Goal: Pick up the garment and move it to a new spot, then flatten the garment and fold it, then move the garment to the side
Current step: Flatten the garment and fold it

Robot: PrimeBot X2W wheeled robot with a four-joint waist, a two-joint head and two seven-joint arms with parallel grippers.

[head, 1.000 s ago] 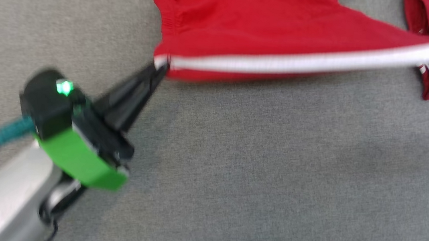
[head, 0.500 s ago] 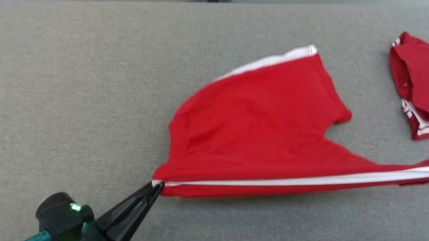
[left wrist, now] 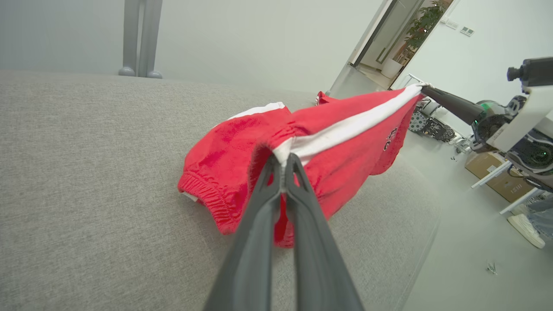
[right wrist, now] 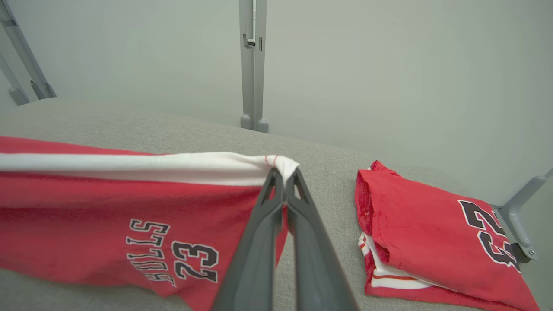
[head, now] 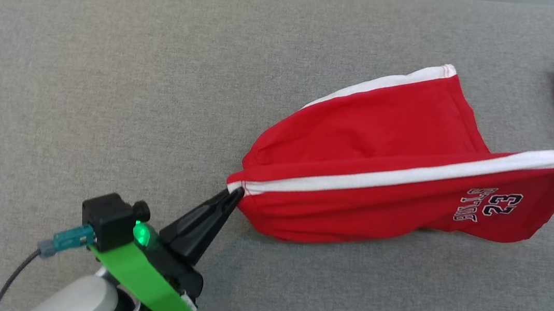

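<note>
A grey fabric surface [head: 108, 79] is stretching across the scene. A folded red jersey [right wrist: 432, 233], trimmed in white and bearing a dark number outlined in white, is lying flat on the surface's far right part. A grey metal post [right wrist: 252, 65] is rising just behind the surface's back edge, in front of a pale wall [right wrist: 389, 65]. Beyond the surface's edge, a cardboard box [left wrist: 497, 172] is sitting on the floor [left wrist: 453, 259], a white shoe [left wrist: 527, 230] is resting near it, and a potted plant [left wrist: 425, 21] is standing farther off past a doorway.
</note>
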